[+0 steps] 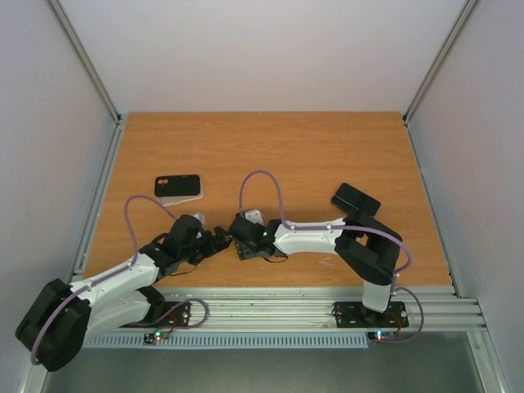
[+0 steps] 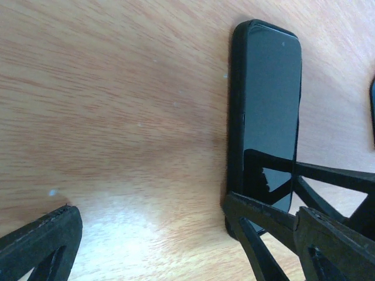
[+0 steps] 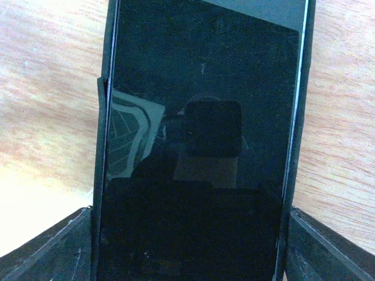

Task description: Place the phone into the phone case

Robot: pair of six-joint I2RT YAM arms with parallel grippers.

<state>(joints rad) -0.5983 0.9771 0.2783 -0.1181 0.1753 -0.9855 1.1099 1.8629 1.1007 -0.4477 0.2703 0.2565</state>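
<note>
The black phone (image 3: 199, 117) lies screen up on the table inside the black phone case (image 3: 104, 146). The case's left rim shows a small step near the top. My right gripper (image 3: 190, 240) straddles the phone's near end, its fingers (image 3: 328, 246) pressed on both case sides. In the left wrist view the cased phone (image 2: 266, 105) lies to the right. My left gripper (image 2: 149, 211) is open wide and its right finger (image 2: 258, 213) is clear of the phone. In the top view both grippers, left (image 1: 214, 240) and right (image 1: 239, 246), meet at the front centre and hide the phone.
A black phone (image 1: 178, 188) case on top of a pale one lies behind the left gripper. A black slab (image 1: 355, 199) lies at the right, beside the right arm's elbow. The table's front edge and metal rails (image 1: 327, 299) are just in front of the grippers.
</note>
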